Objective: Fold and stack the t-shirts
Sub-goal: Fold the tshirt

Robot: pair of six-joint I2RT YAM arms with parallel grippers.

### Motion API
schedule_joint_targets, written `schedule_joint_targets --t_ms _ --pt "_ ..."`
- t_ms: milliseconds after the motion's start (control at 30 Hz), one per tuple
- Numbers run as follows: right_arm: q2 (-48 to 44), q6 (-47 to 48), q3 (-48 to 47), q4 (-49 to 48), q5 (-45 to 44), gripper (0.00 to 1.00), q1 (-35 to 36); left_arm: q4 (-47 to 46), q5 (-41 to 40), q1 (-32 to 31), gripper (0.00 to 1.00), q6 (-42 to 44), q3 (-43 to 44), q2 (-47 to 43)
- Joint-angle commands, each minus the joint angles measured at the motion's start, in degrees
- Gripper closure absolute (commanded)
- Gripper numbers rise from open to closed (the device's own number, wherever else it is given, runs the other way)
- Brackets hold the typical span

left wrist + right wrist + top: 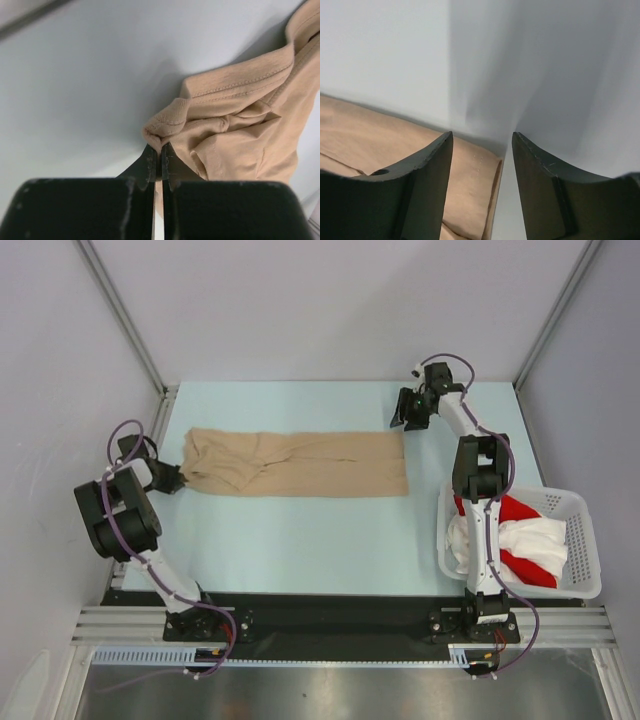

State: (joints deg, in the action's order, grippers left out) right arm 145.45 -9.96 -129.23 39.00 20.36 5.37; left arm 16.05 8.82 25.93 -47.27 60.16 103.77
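Note:
A beige t-shirt [300, 465] lies in a long folded strip across the pale table. At its left end my left gripper [178, 478] is shut on a pinch of the ribbed edge; in the left wrist view the jaws [160, 148] meet on a small bunch of beige t-shirt [240, 130]. At the strip's far right corner my right gripper [402, 422] stands open. In the right wrist view its fingertips [482, 136] straddle the corner of the beige cloth [475, 170] without touching it. A red t-shirt [515, 508] and a white t-shirt [530, 535] lie crumpled together in the basket.
A white lattice basket [585, 550] stands at the table's right edge beside the right arm's base. Grey walls with metal posts close in the left, far and right sides. A black rail runs along the near edge.

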Motion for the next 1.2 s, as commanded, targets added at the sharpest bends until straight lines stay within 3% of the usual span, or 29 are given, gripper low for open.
schedule_joint_targets --t_ms 0,200,400,600,633,700,833,1000,1167 --pt "0.81 -0.41 1.87 1.5 1.0 0.44 0.79 -1.2 0.05 0.61 1.0 2.88 7.15 4.15" --pt "-4.99 -0.15 13.1 -0.95 2.4 0.44 0.96 0.56 2.34 -0.97 1.0 5.43 17.61 12.42" --pt "-7.63 3.01 18.13 0.54 5.66 0.45 2.1 0.21 3.75 -2.29 1.0 5.69 24.21 17.69" --pt "-10.09 3.45 23.13 0.57 2.5 0.56 2.54 0.12 3.57 -3.26 1.0 6.22 27.46 20.15" --pt "-11.57 3.28 24.19 -0.41 1.62 0.63 2.46 0.2 3.66 -3.26 1.0 6.31 28.16 20.33" --pt "-12.2 2.84 25.08 -0.33 1.09 0.66 2.46 0.03 3.92 -3.26 1.0 7.09 28.87 20.77" --pt "-12.91 1.52 26.04 1.86 0.21 1.0 2.72 0.12 4.89 -3.61 1.0 9.73 32.11 22.26" --pt "-21.22 -0.5 34.9 2.83 -2.95 1.0 5.26 -0.32 9.1 -4.84 1.0 11.93 35.72 25.43" --pt "-33.89 -9.01 53.0 1.61 -3.66 1.0 9.47 1.0 10.78 -6.95 1.0 12.63 39.68 28.33"
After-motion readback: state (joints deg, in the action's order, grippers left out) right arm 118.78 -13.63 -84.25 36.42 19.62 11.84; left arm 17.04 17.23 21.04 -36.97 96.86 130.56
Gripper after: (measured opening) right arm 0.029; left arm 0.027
